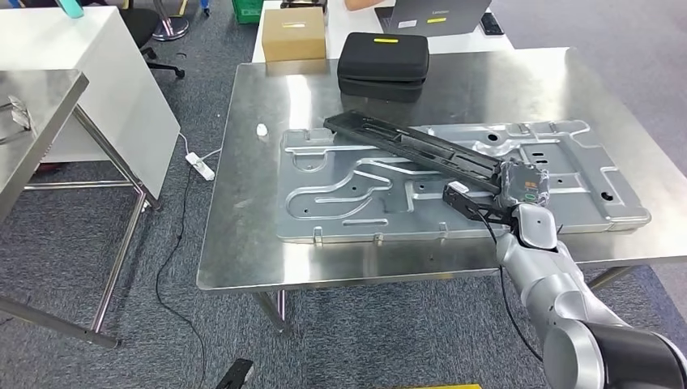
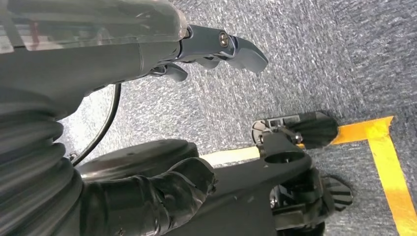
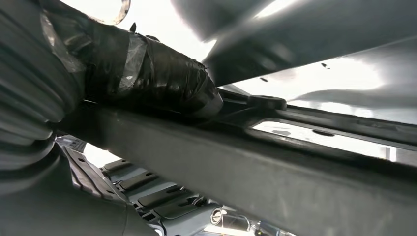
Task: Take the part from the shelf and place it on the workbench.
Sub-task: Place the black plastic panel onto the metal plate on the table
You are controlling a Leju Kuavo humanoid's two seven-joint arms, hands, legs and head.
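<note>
On the steel workbench (image 1: pixel 243 243), over the large stamped metal panel (image 1: pixel 340 194) lying flat there, we hold the long black part (image 1: pixel 413 146) with our right hand (image 1: pixel 518 186); the part runs slantwise across the panel, its far end toward the black zip case (image 1: pixel 382 61), and we cannot tell whether that end rests on the panel or hangs just above it; we judge the low, slanted hold serves to lay the part down flat. From the right wrist view, our taped thumb (image 3: pixel 167 78) presses on the part's upper edge and the fingers are wrapped round the bar, gripping it. Our left hand (image 2: pixel 216 46) hangs over the carpet, fingers loosely spread, holding and touching nothing, simply kept out of the way.
</note>
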